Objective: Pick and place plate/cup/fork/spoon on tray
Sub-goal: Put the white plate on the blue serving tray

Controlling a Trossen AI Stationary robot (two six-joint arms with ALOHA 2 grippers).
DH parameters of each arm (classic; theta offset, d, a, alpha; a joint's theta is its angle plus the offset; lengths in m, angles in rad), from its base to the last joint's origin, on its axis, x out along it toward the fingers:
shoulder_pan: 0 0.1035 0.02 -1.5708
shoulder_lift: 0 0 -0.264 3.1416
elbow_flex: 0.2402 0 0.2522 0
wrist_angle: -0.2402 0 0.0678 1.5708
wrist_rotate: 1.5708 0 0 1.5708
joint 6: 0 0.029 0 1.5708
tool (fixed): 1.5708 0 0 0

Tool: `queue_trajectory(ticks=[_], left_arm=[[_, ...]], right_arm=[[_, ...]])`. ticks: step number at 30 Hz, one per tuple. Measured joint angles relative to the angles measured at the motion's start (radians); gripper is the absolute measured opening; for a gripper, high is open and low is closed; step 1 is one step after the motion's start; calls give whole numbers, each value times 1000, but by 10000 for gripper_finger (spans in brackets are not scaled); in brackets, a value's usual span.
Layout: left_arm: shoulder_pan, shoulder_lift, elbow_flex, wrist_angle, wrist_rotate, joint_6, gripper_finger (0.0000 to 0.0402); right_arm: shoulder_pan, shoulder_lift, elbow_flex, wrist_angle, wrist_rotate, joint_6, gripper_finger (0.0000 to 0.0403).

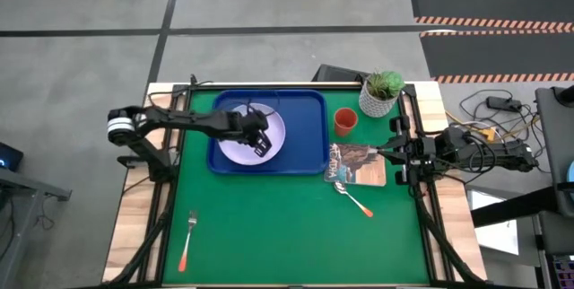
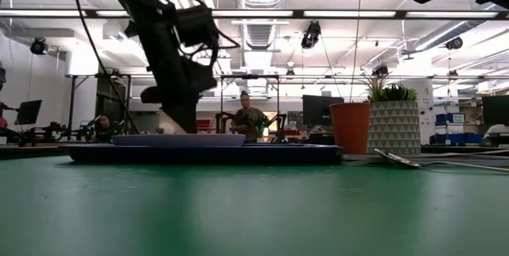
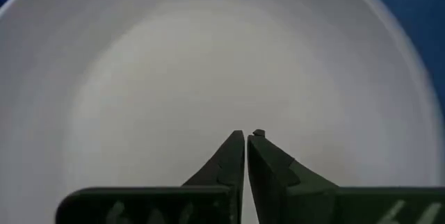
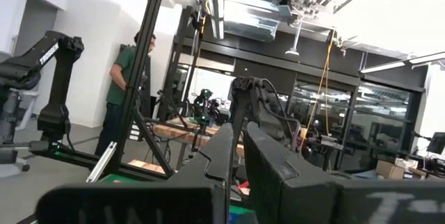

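Note:
The pale plate (image 1: 235, 145) lies flat in the left half of the blue tray (image 1: 309, 118). My left gripper (image 3: 247, 135) points steeply down over the plate's middle, shut, with nothing between its fingers. The orange-red cup (image 1: 345, 121) stands on the green mat just right of the tray. The spoon (image 1: 352, 197) lies on the mat near the booklet, and the fork (image 1: 187, 240) lies near the front left corner. My right gripper (image 1: 387, 152) waits shut at the table's right edge, raised and pointing slightly upward. My left gripper's shut fingertips (image 3: 236, 140) stand right at the plate's inner surface (image 3: 174, 78), coming from above on a slant. Whether they touch the plate, I cannot tell. The plate lies flat in the tray.
A white pot with a green plant (image 1: 381, 94) stands at the back right, beside the cup. A printed booklet (image 1: 357, 163) lies right of the tray. The mat's front half (image 1: 287, 235) holds only the fork and the spoon. People stand in the room beyond the table.

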Motion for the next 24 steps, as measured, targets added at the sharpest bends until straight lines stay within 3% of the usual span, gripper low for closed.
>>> queue_trajectory(ticks=[9,24], left_arm=[[0,86,-1,5,-32,-2,1],[11,84,-6,-11,-94,23,1]], right_arm=[[0,0,0,-5,0,-7,27],[0,0,0,-6,1,-7,27]])
